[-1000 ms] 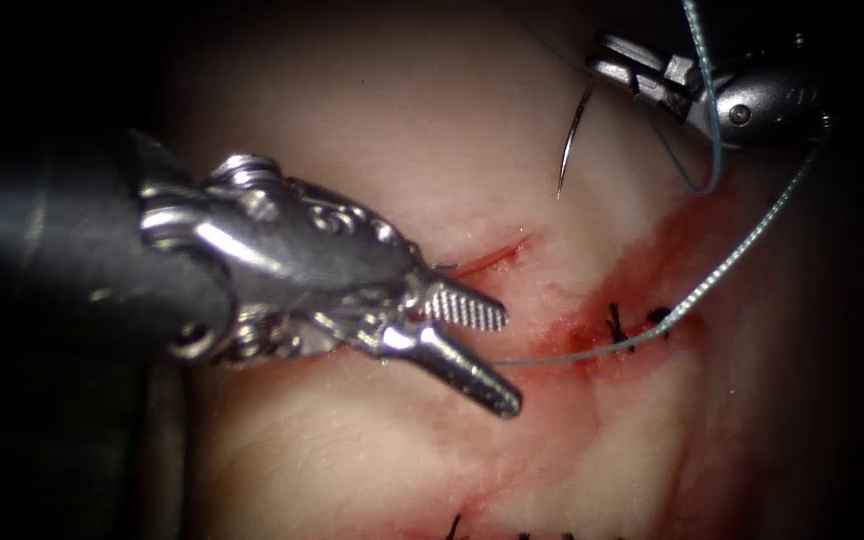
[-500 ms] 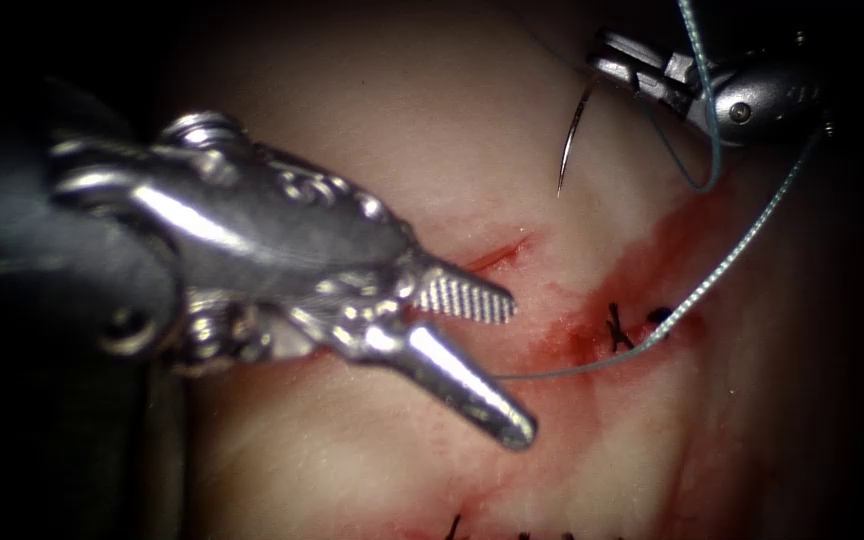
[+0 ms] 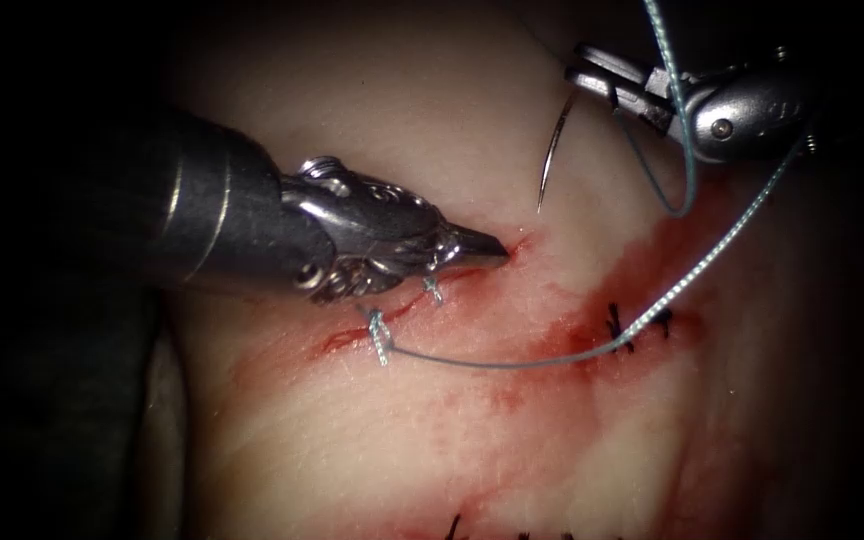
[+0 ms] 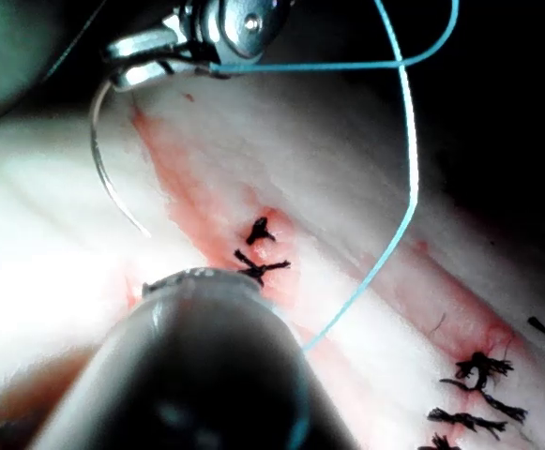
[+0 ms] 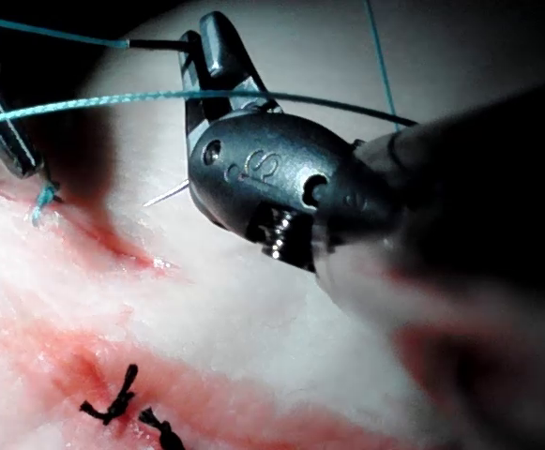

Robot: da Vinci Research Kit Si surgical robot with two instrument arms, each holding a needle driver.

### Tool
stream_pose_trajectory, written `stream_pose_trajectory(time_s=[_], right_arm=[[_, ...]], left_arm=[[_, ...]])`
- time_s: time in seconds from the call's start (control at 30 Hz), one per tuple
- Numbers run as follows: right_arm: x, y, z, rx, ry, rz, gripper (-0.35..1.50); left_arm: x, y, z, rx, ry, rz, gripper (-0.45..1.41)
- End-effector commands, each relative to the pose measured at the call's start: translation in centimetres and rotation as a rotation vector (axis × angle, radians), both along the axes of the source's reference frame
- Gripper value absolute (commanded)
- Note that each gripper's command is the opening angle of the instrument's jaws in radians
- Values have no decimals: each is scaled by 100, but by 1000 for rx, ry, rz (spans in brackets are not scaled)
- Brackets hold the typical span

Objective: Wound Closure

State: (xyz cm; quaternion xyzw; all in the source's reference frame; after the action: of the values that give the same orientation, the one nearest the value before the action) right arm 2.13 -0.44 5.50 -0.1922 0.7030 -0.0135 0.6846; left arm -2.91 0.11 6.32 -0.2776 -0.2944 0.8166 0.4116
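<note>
My right tool (image 3: 580,80) is at the upper right, jaws shut on the curved needle (image 3: 550,160) near its rear end. The needle hangs point down above the tissue (image 3: 472,450), free of it. The right tool's jaws (image 4: 155,52) and the needle (image 4: 103,159) also appear in the left wrist view. Blue thread (image 3: 492,366) runs from a knotted end (image 3: 380,338) on the left, past the black stitches (image 3: 617,328), up to the right tool. My left tool (image 3: 487,250) has its jaws shut to a point, nothing seen between them, tip at the upper end of the short cut (image 3: 472,268).
Red fluid stains a band of tissue (image 3: 552,340) around the stitches. More black stitches (image 3: 452,525) sit at the lower edge. A thread loop (image 3: 667,190) hangs below the right tool. The left tool's dark shaft (image 3: 192,210) covers the tissue's left part.
My left tool turned, moved up and right, and shut its open jaws, uncovering the thread's knotted end. The right tool with the needle shifted slightly down and left.
</note>
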Motion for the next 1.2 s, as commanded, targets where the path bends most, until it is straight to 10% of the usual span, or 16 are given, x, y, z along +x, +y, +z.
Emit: stream_pose_trajectory(time_s=[0.03,0.2,0.7,1.2], right_arm=[[9,3,2,-1,3,0,-35],[9,3,2,5,4,-1,-35],[18,-18,-2,-105,6,-1,-35],[18,-33,33,-278,17,-136,-35]], left_arm=[[-9,-2,8,34,-21,35,-45],[-28,-13,17,-19,-54,96,-45],[-49,-53,50,-261,413,-44,-45],[-57,-79,61,-333,548,16,-45]])
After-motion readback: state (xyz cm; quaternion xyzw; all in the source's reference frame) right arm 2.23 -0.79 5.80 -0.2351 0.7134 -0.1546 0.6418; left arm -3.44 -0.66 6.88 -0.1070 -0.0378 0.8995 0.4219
